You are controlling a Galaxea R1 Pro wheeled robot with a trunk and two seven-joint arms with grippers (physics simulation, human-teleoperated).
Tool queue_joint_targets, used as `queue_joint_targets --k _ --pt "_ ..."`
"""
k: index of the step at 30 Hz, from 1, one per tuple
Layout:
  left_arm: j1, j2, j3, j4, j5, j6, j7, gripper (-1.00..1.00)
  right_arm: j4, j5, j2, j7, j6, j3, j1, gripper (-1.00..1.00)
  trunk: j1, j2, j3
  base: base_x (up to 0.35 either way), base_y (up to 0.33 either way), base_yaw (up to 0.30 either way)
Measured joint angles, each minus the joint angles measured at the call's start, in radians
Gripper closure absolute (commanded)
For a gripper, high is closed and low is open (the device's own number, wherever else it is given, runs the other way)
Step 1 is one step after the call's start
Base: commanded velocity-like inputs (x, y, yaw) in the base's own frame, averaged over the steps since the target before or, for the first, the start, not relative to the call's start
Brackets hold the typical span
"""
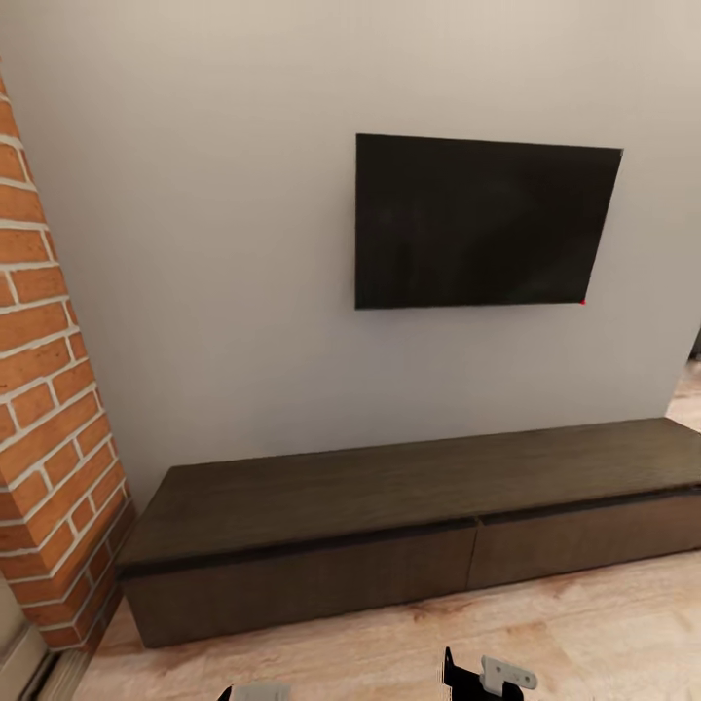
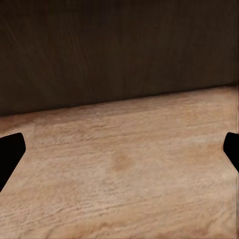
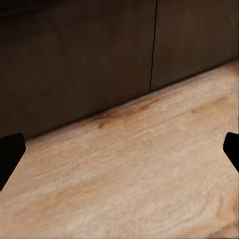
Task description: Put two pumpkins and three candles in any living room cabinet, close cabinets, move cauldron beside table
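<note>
Left claw (image 2: pixel 119 152) and right claw (image 3: pixel 119 149) are both hanging spread wide and empty over the plank floor (image 1: pixel 545 643), facing the cabinet (image 1: pixel 409 526). The cabinet is sitting shut against the wall (image 1: pixel 214 292), under the TV (image 1: pixel 482 224), beside the brick pillar (image 1: pixel 49 409).

Bare plank floor (image 1: pixel 545 633) is lying open ahead; the cabinet (image 1: pixel 389 545), its drawer fronts shut, is blocking the way forward, brick pillar (image 1: pixel 49 438) hemming the left
</note>
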Motion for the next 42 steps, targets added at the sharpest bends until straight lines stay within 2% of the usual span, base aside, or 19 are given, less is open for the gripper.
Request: queue_joint_targets --k 42 --pt "-0.001 0.0 -0.003 0.013 -0.003 0.0 0.003 -1.0 0.0 0.012 -0.001 0.0 0.0 0.003 0.0 -1.0 -0.161 0.294 0.171 0.0 0.0 -0.234"
